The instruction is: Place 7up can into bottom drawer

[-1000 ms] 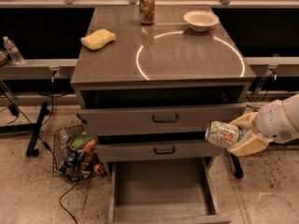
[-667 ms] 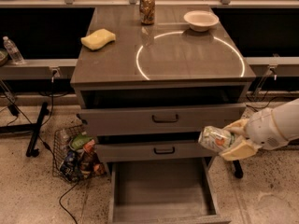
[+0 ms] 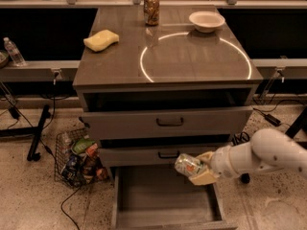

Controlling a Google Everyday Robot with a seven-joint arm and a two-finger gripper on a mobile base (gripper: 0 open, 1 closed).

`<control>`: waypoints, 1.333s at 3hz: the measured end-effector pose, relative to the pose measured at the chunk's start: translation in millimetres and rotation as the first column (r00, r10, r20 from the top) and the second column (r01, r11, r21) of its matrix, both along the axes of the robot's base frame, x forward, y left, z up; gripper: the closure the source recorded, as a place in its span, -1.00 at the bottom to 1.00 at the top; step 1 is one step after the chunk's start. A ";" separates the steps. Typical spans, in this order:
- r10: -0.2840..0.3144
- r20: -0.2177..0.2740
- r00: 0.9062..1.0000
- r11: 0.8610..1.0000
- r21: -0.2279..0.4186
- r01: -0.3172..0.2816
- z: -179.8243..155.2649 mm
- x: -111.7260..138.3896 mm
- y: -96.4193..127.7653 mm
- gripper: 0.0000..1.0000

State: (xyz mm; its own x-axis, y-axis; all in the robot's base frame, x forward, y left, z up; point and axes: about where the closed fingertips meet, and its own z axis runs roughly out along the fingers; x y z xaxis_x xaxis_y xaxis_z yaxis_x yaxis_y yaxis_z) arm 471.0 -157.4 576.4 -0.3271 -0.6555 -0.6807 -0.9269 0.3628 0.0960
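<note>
The 7up can [image 3: 187,165] is pale green and white and lies on its side in my gripper [image 3: 200,168], which is shut on it. The white arm reaches in from the right. The can hangs above the right part of the open bottom drawer [image 3: 163,202], just in front of the middle drawer's face. The bottom drawer is pulled out and its flat grey inside shows nothing in it.
On the cabinet top are a brown-patterned can [image 3: 151,9], a white bowl [image 3: 206,20] and a yellow sponge [image 3: 101,40]. The middle drawer [image 3: 163,155] and top drawer [image 3: 168,122] have dark handles. A wire basket of packets [image 3: 79,158] stands on the floor left of the cabinet.
My gripper has carried the can to the left and down, from beside the cabinet's right edge to above the open bottom drawer.
</note>
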 end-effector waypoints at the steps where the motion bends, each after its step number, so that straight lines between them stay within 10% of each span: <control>1: -0.028 0.004 1.000 1.000 0.006 0.028 -64.5 15.9 11.9 1.00; 2: -0.028 0.004 1.000 1.000 0.006 0.028 -64.6 15.9 11.9 1.00; 4: -0.092 -0.029 0.995 0.994 -0.057 0.091 -166.5 18.4 -9.7 1.00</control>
State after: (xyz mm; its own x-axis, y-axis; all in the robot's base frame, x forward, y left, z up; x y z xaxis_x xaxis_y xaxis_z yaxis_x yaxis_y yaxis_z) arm 489.4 -167.2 409.9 -0.4080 -0.6586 -0.6324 -0.8865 0.4515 0.1017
